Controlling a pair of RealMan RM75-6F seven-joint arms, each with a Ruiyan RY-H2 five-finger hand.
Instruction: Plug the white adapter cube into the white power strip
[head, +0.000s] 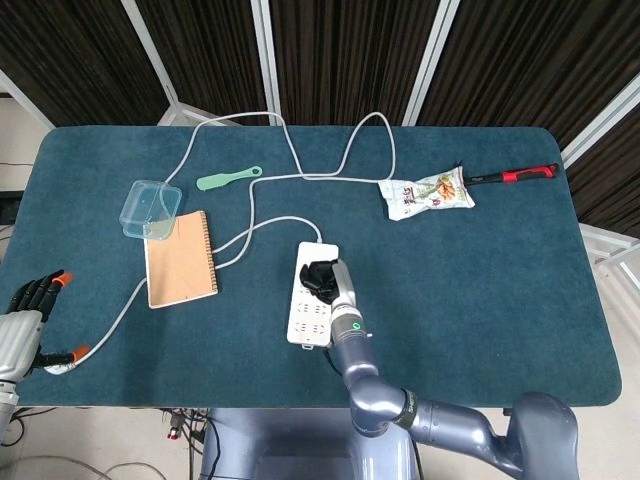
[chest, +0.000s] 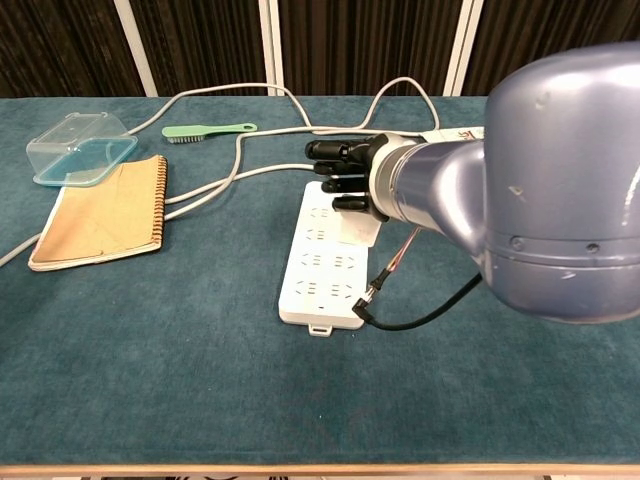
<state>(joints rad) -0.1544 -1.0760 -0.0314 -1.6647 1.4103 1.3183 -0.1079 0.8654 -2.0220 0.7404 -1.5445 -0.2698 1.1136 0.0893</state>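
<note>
The white power strip (head: 308, 318) (chest: 322, 285) lies lengthwise in the middle of the teal table, its cord running off toward the back. My right hand (head: 322, 277) (chest: 348, 177) is low over the strip's far end, with its black fingers curled shut. The white adapter cube (chest: 362, 230) sits on the strip's right side, mostly covered by the hand and wrist. In the head view the hand hides it. I cannot tell if the hand touches it. My left hand (head: 22, 318) hangs off the table's front left corner, fingers spread, holding nothing.
A tan spiral notebook (head: 181, 258) and a clear lidded box (head: 150, 208) lie to the left. A green brush (head: 228, 179) is behind them. A snack bag (head: 427, 192) and a red-handled tool (head: 510, 176) are at the back right. Grey cable (head: 300, 175) loops across the back.
</note>
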